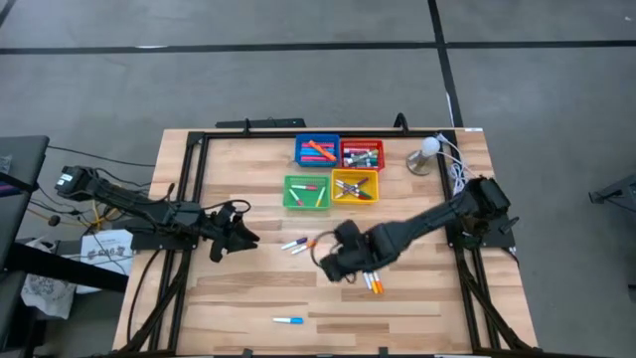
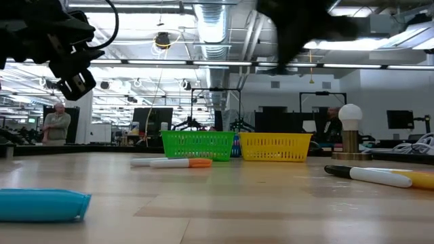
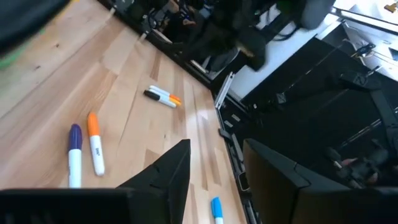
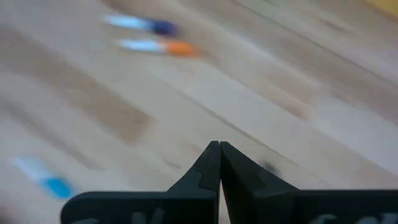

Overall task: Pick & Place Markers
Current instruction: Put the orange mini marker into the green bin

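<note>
Markers are scattered on the wooden slatted table: a purple-capped white marker and an orange-capped white marker lie side by side at mid-table, a blue-capped marker lies alone near the front edge, and a small cluster of orange-tipped markers is partly covered by the right arm. More are held in four square plastic trays at the far side: blue, red, green and yellow. The right gripper is seen fully closed and empty above the table. The left gripper is raised at the left, fingers parted, nothing between them.
</note>
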